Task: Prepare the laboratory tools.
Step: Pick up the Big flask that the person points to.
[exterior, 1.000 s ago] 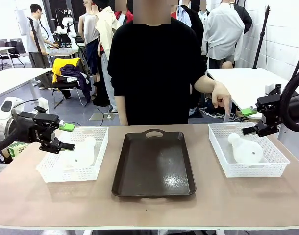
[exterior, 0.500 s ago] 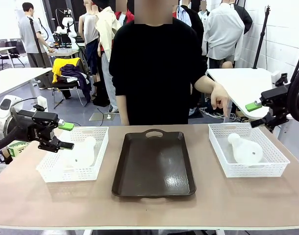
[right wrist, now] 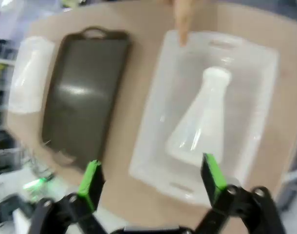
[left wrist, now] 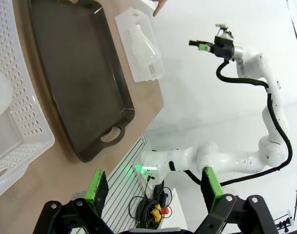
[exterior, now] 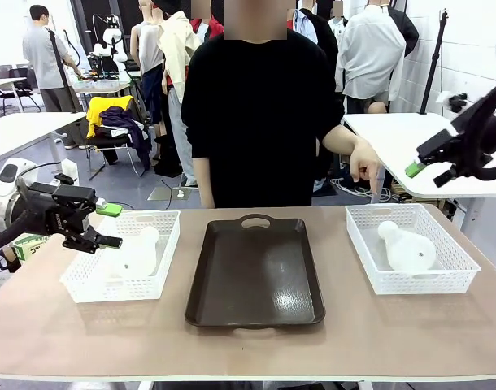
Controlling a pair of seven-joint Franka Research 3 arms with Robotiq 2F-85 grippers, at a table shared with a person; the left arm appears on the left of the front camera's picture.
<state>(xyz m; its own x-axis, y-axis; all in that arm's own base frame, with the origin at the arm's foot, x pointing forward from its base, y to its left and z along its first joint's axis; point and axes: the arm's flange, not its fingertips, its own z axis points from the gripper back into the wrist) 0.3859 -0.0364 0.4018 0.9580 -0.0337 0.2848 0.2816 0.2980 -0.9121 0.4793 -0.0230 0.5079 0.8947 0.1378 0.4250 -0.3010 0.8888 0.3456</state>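
One frosted-white conical flask point(exterior: 138, 253) lies in the left mesh basket point(exterior: 79, 286). My left gripper point(exterior: 111, 226) hovers open just left of that flask's neck, over the basket's left side. The other flask point(exterior: 406, 248) lies on its side in the right mesh basket point(exterior: 411, 284). High above and to the right of it, my right gripper point(exterior: 427, 174) is open and holds nothing. From the right wrist view, the open right gripper point(right wrist: 151, 180) looks down on that flask point(right wrist: 199, 126) in its basket point(right wrist: 153, 112). The left gripper point(left wrist: 153, 187) also stands open in the left wrist view.
A dark brown tray point(exterior: 256, 272) with a handle lies between the baskets. A person stands at the far side, one hand point(exterior: 366, 162) pointing a finger down at the right basket's far rim. Bare table runs along the near edge.
My right gripper has risen and pulled back to the right, away from the right basket. The left gripper and the person's hand have stayed nearly still.
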